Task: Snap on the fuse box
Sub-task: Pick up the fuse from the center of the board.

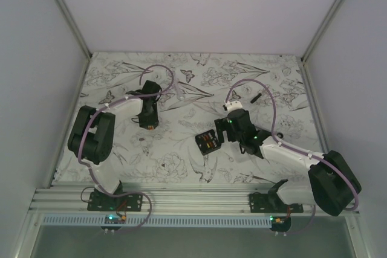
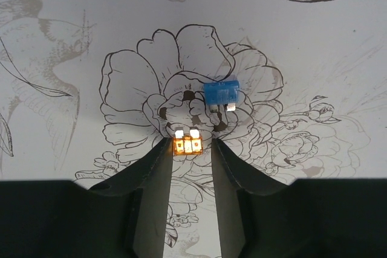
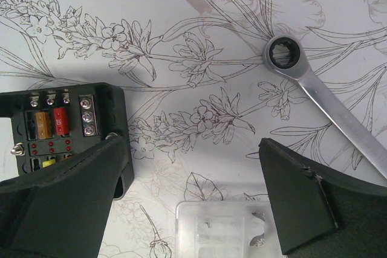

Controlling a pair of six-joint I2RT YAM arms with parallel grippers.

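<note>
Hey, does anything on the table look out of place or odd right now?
Yes. A small blue plastic fuse and a small orange plastic fuse lie loose on the flower-printed cloth, outside the black square plastic fuse box. The box stands uncovered, and a clear plastic piece, possibly its cover, lies beside it.

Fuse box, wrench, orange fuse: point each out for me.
fuse box (image 3: 66, 143): right wrist view, black inner face, mid-box.
wrench (image 3: 329, 108): right wrist view, middle of the handle.
orange fuse (image 2: 187, 145): left wrist view, centre of its body.
</note>
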